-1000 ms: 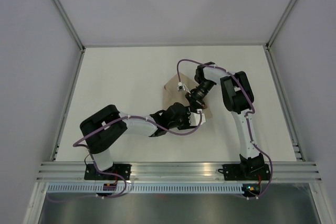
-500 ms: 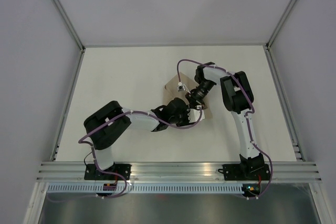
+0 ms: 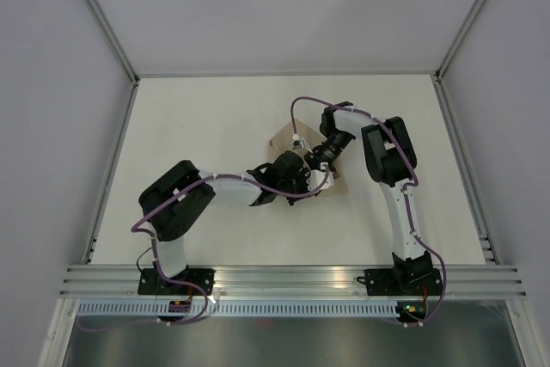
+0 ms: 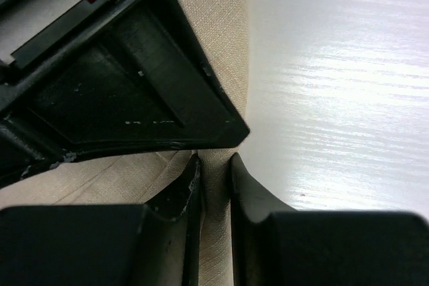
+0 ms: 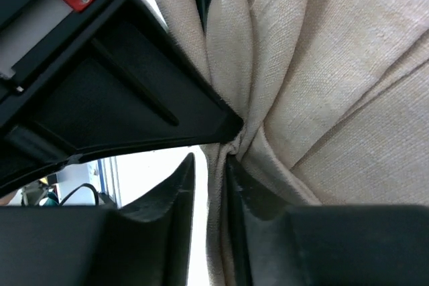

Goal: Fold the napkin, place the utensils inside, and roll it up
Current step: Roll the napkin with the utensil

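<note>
The napkin (image 3: 278, 143) lies bunched near the middle of the table (image 3: 198, 118), between the two arms. The left gripper (image 4: 213, 165) is clamped on a thin strip at the cloth's right edge. The right gripper (image 5: 209, 165) is opening around gathered folds of the same fabric.

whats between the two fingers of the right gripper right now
A bunched fold of the napkin, sitting loosely in the right gripper. The right wrist view shows it, and nothing else shows in that gap.
</note>
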Available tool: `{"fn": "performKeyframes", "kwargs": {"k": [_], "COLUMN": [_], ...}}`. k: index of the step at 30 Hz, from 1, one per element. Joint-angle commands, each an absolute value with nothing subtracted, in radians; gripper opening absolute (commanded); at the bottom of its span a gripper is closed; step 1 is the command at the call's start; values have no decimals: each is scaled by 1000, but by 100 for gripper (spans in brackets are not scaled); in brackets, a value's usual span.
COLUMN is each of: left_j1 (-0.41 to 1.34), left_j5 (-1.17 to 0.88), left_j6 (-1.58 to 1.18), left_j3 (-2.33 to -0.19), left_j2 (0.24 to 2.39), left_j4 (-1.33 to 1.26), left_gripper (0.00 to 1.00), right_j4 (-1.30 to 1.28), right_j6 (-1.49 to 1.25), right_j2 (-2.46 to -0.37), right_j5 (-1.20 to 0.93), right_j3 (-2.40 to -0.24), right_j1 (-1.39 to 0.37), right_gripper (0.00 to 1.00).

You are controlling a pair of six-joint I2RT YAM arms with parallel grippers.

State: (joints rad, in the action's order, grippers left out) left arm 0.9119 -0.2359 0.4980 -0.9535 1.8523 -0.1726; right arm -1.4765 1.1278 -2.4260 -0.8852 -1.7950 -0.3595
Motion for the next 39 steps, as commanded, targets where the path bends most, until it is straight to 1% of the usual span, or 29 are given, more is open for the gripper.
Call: {"fn": "performKeyframes", "kwargs": {"k": [1,2,4,7,10,11,12,13,14,15,18,19,21,23,25,27,29,30,34,36,39], "left_j1": [879,871,853,830,801,796,787,781,773,759,735,729,707,695,681,672,664,663,661,661,661], "left_j5": [-414,-432,-484,-543,-600,-612,-621,-647,-666,-681,-741,-773,-830,-851,-874,-884,-891,-896,-916,-920,-928], "left_j6": [376,368,351,327,295,290,276,267,259,243,221,221,207,199,190,186,181,176,176,176,170], "left_j3": [-977,-992,-1005,-1020,-1042,-1052,-1057,-1069,-1080,-1091,-1152,-1195,-1227,-1261,-1302,-1328,-1356,-1365,-1419,-1428,-1448], "left_j2": [1911,1917,1922,1933,1950,1954,1962,1971,1980,1999,2035,2066,2095,2129,2164,2183,2209,2220,2259,2278,2293], "left_j4": [-81,-68,-40,-25,-6,-6,21,31,43,55,132,191,227,268,304,354,391,403,463,479,491], "left_gripper": [2,2,2,2,2,2,2,2,2,2,2,2,2,2,2,2,2,2,2,2,2], "right_j4": [-1407,-1364,-1307,-1160,-956,-814,-763,-715,-613,-570,-430,-378,-339,-310,-270,-233,-158,-128,15,73,114], "right_j6": [1183,1158,1126,1014,855,795,710,680,642,606,595,604,632,681,769,814,851,854,874,884,905], "right_j2": [-2373,-2349,-2266,-2146,-2027,-1972,-1947,-1924,-1899,-1843,-1706,-1671,-1571,-1481,-1419,-1335,-1272,-1260,-1249,-1264,-1296], "right_j5": [-821,-825,-847,-871,-891,-890,-888,-881,-871,-867,-835,-830,-830,-828,-795,-740,-634,-600,-459,-381,-342], "right_j3": [-1749,-1726,-1698,-1637,-1550,-1492,-1467,-1445,-1392,-1361,-1226,-1156,-1089,-993,-877,-795,-680,-648,-542,-519,-508], "right_j1": [-361,-357,-342,-309,-260,-246,-230,-203,-192,-183,-163,-164,-164,-169,-193,-260,-325,-389,-504,-553,-589], "right_gripper": [37,46,55,60,62,63,63,63,62,62,62,61,60,57,57,57,57,58,60,60,60]}}
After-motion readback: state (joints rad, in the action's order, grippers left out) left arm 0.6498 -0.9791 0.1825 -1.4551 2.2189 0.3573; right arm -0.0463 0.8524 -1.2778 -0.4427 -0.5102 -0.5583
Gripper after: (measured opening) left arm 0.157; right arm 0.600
